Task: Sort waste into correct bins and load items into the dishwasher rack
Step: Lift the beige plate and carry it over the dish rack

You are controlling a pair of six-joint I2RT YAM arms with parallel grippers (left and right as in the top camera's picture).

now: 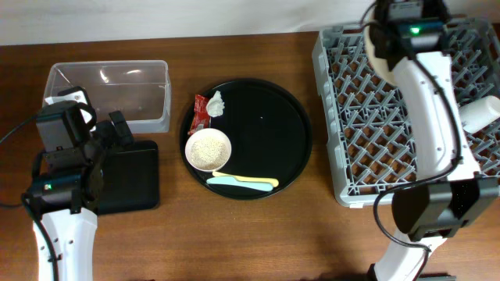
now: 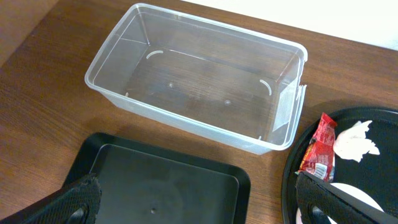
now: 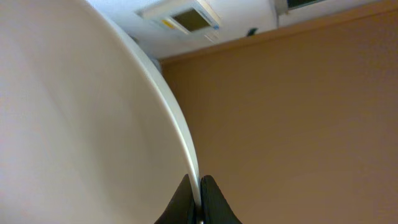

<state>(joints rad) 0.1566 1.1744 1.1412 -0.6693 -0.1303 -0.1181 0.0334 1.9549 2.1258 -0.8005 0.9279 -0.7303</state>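
My right gripper (image 1: 388, 39) is shut on the rim of the large cream bowl (image 1: 380, 59) and holds it on edge over the far left of the grey dishwasher rack (image 1: 351, 125). In the right wrist view the bowl (image 3: 81, 112) fills the left side, its rim pinched between the fingers (image 3: 199, 202). My left gripper (image 2: 199, 208) is open and empty above the black rectangular tray (image 2: 161, 186), near the clear tub (image 2: 292, 50). A red wrapper (image 1: 201, 113), a white tissue scrap (image 1: 215, 101), a small white bowl (image 1: 208, 149) holding rice, and yellow (image 1: 258, 183) and pale blue (image 1: 221, 181) utensils lie on the round tray.
The round black tray (image 1: 269, 109) sits mid-table between the bins and the rack. A white cup (image 1: 480, 115) lies in the rack at its right side. The clear tub (image 1: 166, 101) stands behind the black rectangular tray (image 1: 137, 183). No light blue cup shows.
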